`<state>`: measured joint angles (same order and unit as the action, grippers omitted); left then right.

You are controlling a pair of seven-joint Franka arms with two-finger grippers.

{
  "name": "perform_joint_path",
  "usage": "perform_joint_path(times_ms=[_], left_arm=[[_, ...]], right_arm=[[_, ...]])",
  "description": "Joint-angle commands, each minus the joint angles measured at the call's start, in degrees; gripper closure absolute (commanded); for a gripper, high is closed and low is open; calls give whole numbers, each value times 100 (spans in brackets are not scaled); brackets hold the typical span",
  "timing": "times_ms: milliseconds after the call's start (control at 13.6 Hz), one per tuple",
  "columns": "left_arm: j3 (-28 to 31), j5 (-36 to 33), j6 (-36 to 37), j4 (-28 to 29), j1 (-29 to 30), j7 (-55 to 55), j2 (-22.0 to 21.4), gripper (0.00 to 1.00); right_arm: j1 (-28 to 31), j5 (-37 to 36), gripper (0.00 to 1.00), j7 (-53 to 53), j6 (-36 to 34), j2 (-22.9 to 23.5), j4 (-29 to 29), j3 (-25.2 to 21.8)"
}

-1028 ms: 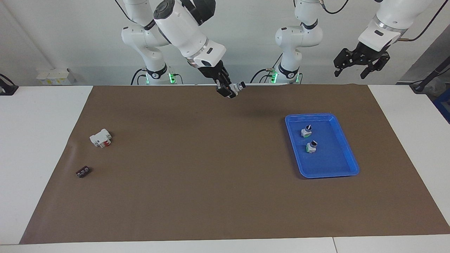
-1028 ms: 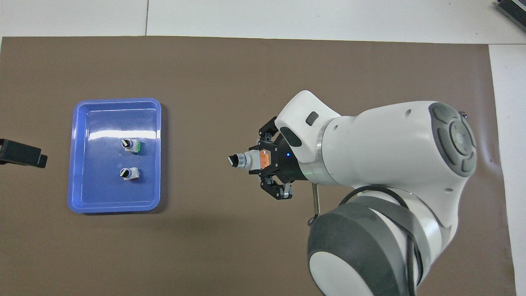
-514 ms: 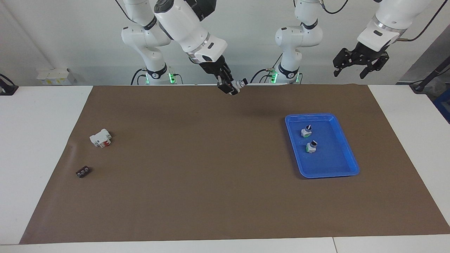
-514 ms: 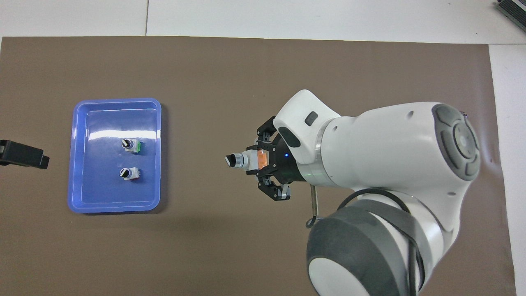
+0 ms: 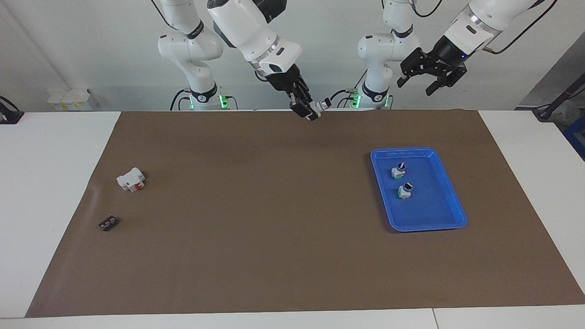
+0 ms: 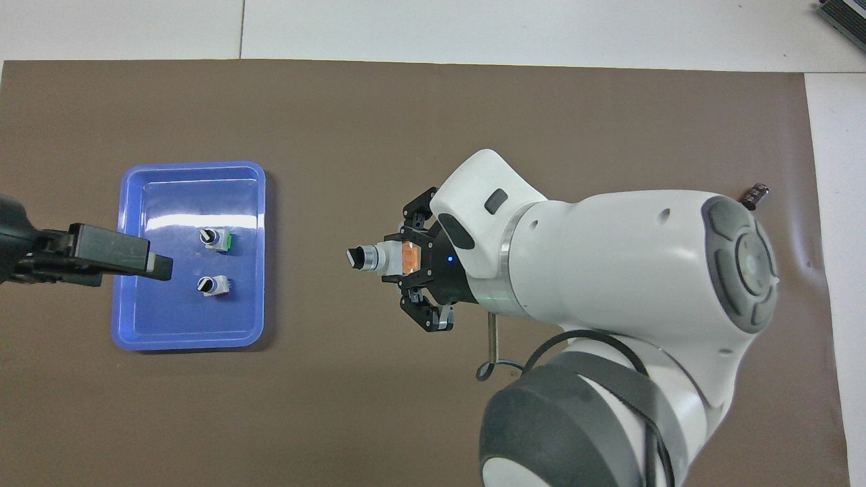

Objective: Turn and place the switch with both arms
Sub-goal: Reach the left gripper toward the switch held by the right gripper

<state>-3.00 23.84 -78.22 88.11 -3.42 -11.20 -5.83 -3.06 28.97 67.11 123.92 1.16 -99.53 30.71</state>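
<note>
left pincer [image 5: 422,80] has swung toward the switch [image 5: 320,106] clamped in right pincer [image 5: 307,109].

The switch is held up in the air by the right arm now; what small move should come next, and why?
Probably the left tool should come closer to the black knob of the switch. The right tool is shut on the switch's body, raised over the mat, with the knob pointing toward the left arm's end. The left tool is open, in the air and apart from it, and nothing turns the knob yet.
</note>
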Motion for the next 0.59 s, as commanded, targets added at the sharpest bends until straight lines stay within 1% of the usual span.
perform_joint_path(times_ms=[0, 147, 294, 441, 514], left_arm=[[-174, 697, -106, 136, -45, -1187, -120, 0], [-262, 1120, -237, 180, -45, -1883, -129, 0], [-289, 1716, -606, 591, -45, -2621, -269, 0], [-306, 1913, -904, 952, -54, -2879, -444, 0], [-393, 1931, -1063, 1023, -54, -3045, -489, 0]], right_arm=[[-63, 127, 100, -215, 141, -72, -58, 58], [-186, 126, 100, -259, 352, -72, -58, 58], [-221, 118, 100, -453, 466, -63, -58, 58], [-221, 118, 100, -444, 493, -54, -67, 58], [-230, 118, 100, -462, 493, -54, -67, 58]])
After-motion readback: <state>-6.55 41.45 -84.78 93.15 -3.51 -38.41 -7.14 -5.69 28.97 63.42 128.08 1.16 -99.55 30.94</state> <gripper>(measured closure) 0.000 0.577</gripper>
